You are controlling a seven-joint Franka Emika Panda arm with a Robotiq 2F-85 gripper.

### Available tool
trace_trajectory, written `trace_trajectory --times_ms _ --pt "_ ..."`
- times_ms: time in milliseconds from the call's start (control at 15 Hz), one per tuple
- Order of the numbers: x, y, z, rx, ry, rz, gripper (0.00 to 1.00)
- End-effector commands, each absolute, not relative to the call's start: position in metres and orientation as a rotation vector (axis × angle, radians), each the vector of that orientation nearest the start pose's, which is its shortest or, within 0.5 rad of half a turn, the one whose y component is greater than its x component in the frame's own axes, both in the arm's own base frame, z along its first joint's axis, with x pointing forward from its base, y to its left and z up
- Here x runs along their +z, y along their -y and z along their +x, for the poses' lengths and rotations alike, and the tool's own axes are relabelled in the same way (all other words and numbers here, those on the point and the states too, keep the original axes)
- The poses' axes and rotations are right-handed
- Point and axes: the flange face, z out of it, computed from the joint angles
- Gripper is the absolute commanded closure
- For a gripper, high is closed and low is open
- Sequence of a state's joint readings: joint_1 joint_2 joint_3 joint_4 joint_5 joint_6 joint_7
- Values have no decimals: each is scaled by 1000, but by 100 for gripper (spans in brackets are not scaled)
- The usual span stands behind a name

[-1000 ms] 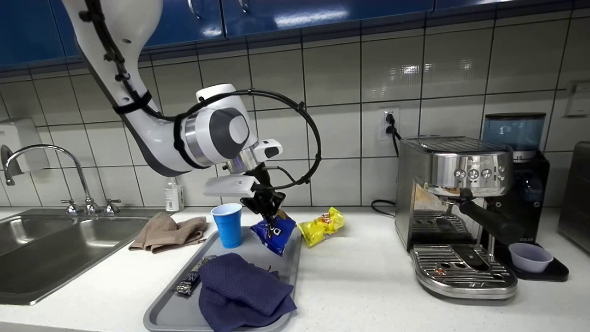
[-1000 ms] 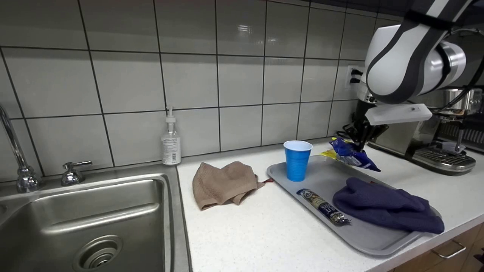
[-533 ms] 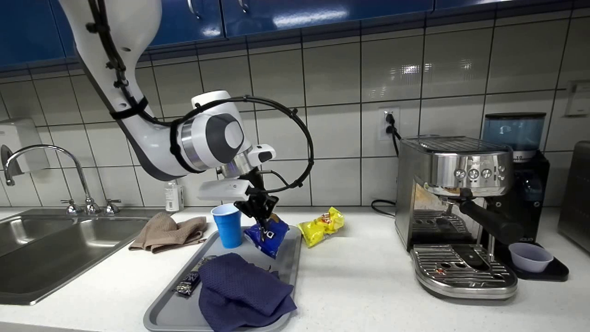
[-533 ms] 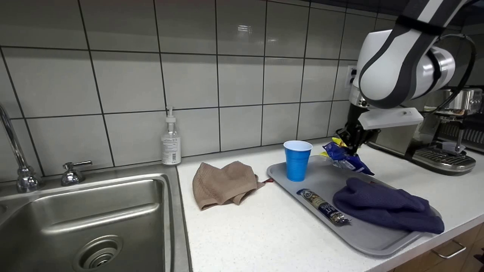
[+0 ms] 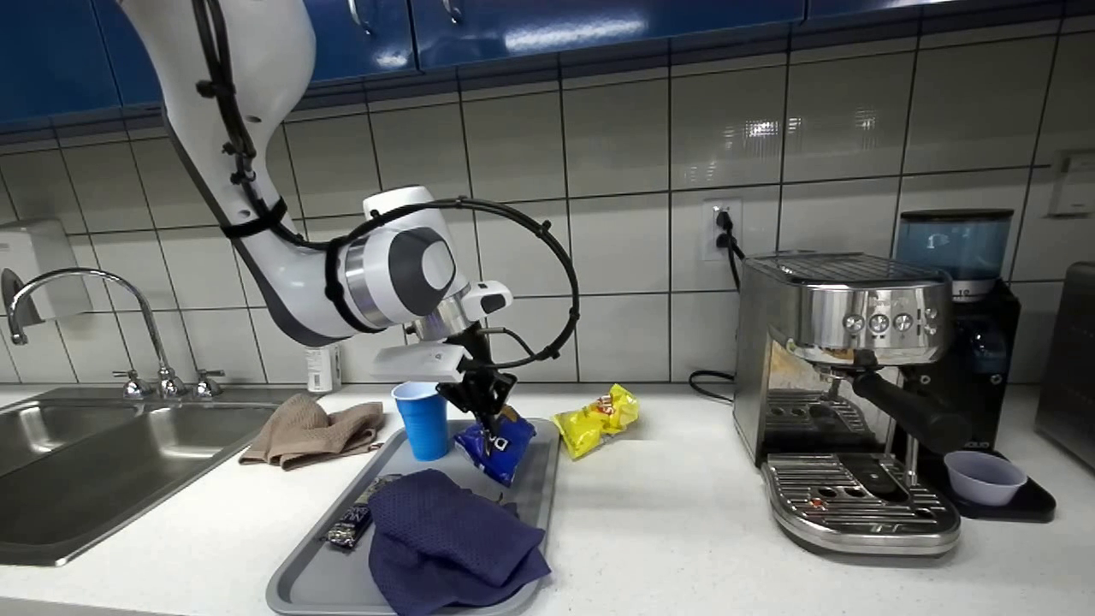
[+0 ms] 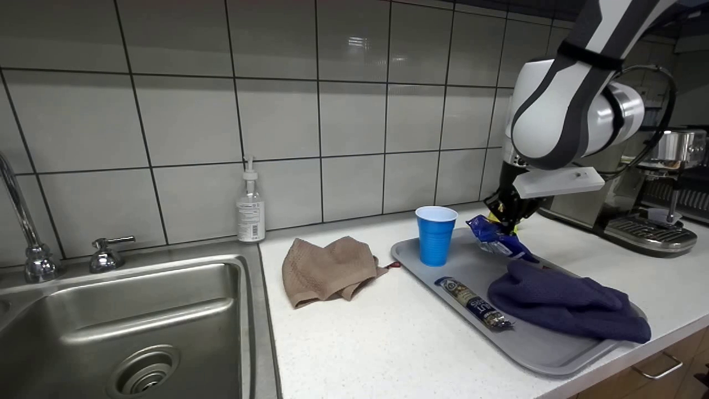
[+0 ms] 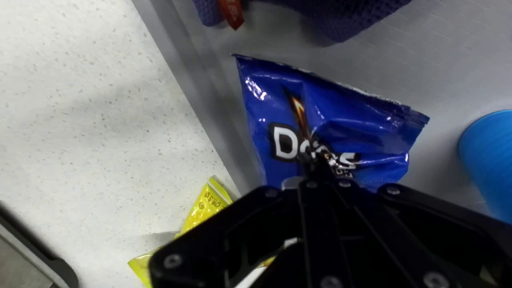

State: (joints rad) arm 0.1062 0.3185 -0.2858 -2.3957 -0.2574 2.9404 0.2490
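I log blue cup (image 5: 424, 425) far left on gray tray (image 5: 329, 582), pincer (image 5: 489, 441) nearly closed, pinching the blue snack bag (image 5: 511, 447) over the tray's far right, and yellow packet (image 5: 596, 422) farther right on the counter (image 5: 667, 522).

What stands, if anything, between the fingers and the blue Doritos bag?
Nothing visible: in the wrist view the fingers are closed directly on the blue Doritos bag. The blue plastic cup and the navy cloth are nearby, neither in between.
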Motion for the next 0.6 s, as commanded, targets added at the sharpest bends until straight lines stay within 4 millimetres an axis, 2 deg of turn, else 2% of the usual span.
trace_trajectory --times_ms 0,67,133,267,533 --pt "208 78 528 -395 -267 -3267 100" --pt "207 78 529 -395 -263 -3269 100" --pt "207 79 530 -395 -262 -3273 74" --pt "209 83 530 -395 -267 -3269 66" --pt "222 96 520 -396 -312 -3232 37"
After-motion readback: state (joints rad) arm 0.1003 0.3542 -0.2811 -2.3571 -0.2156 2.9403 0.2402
